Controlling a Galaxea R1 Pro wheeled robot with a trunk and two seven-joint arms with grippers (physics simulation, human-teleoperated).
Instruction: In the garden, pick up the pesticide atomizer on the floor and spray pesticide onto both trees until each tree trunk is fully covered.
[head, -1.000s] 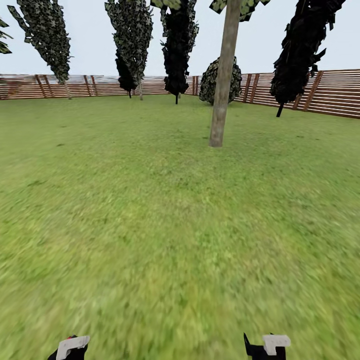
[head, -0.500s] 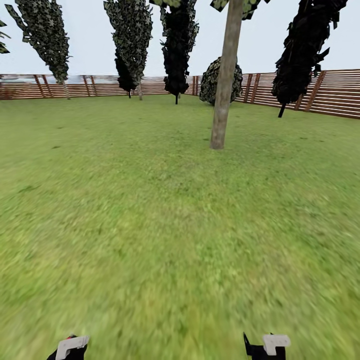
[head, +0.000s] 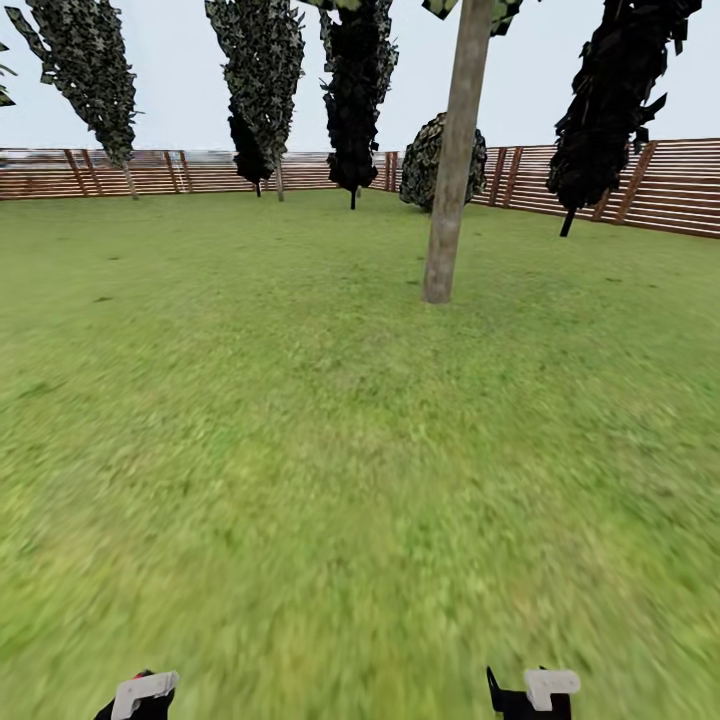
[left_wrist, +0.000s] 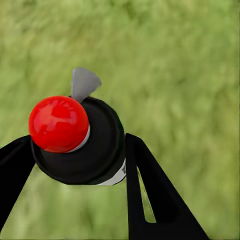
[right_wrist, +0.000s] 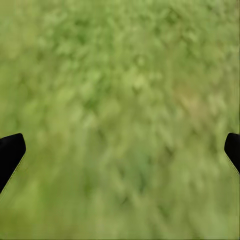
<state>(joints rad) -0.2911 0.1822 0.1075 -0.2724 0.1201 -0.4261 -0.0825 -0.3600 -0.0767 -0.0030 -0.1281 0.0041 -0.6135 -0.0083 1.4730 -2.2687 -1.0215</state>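
The left gripper (left_wrist: 75, 155) is clamped on the red-capped pesticide atomizer (left_wrist: 77, 137) above the grass (head: 330, 480) — the right gripper (right_wrist: 120, 147) spread wide, holding nothing — tree trunk (head: 450, 170) ahead.

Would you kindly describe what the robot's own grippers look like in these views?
Both grippers have black, smooth, tapering fingers. The left gripper shows a triangular cut-out in one finger. In the head view each gripper, left and right, carries a pale grey block on black.
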